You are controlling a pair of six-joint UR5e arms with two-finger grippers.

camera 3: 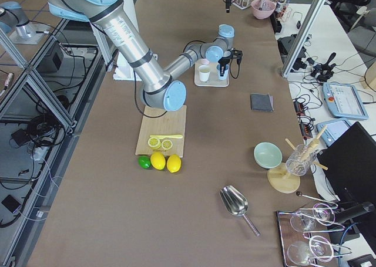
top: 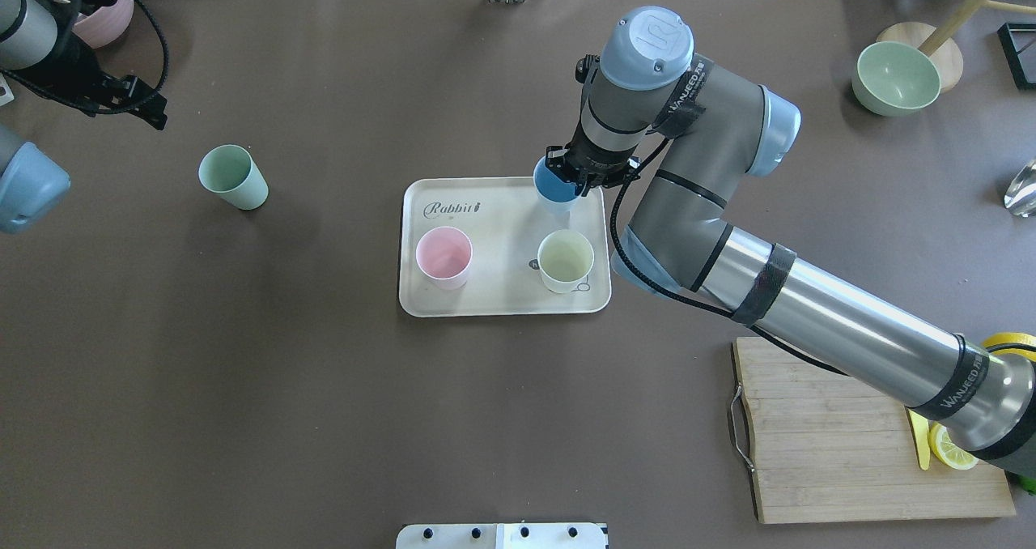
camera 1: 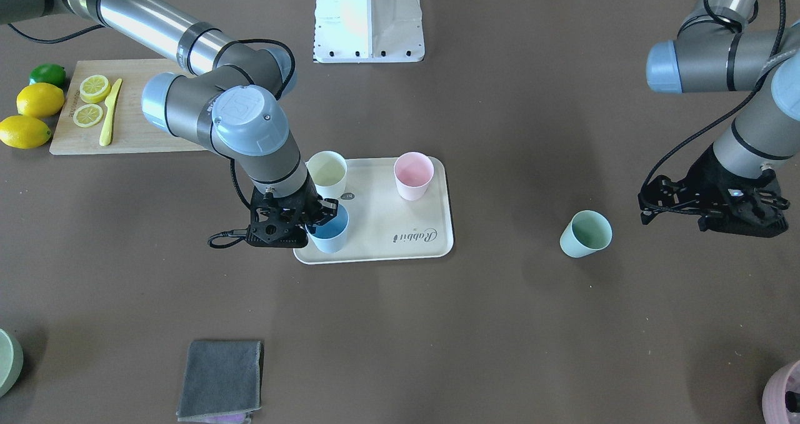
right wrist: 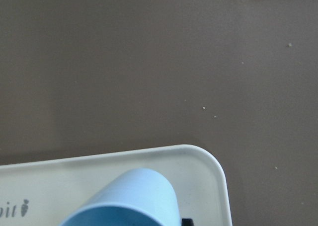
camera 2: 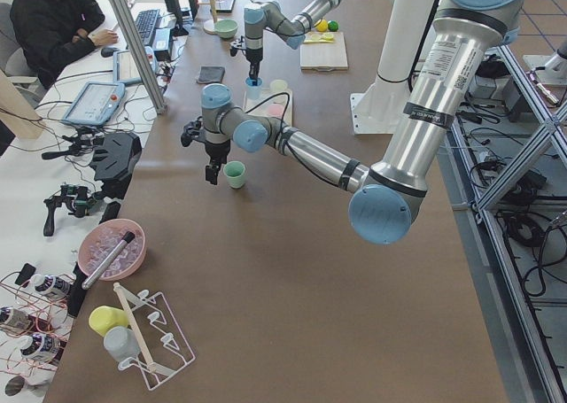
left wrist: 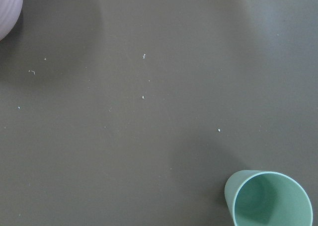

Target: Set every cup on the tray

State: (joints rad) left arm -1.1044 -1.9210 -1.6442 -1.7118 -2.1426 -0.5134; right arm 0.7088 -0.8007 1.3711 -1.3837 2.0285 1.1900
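Note:
The cream tray (camera 1: 381, 214) (top: 502, 233) lies mid-table. On it stand the pale yellow cup (camera 1: 327, 172) (top: 565, 260) and the pink cup (camera 1: 413, 175) (top: 443, 256). My right gripper (camera 1: 322, 214) (top: 579, 178) is shut on the rim of the light blue cup (camera 1: 331, 233) (top: 555, 189) (right wrist: 134, 196) at the tray's corner. Whether its base touches the tray I cannot tell. The mint green cup (camera 1: 586, 233) (top: 233, 176) (left wrist: 268, 198) stands on the bare table, off the tray. My left gripper (camera 1: 750, 214) (top: 137, 104) hovers beside it, empty. Its fingers are unclear.
A wooden cutting board (camera 1: 134, 124) with lemon slices and a yellow knife, beside whole lemons and a lime, lies by the right arm. A grey cloth (camera 1: 220, 379), a pale green bowl (top: 896, 78) and a mauve pot (top: 105, 14) sit near the table edges.

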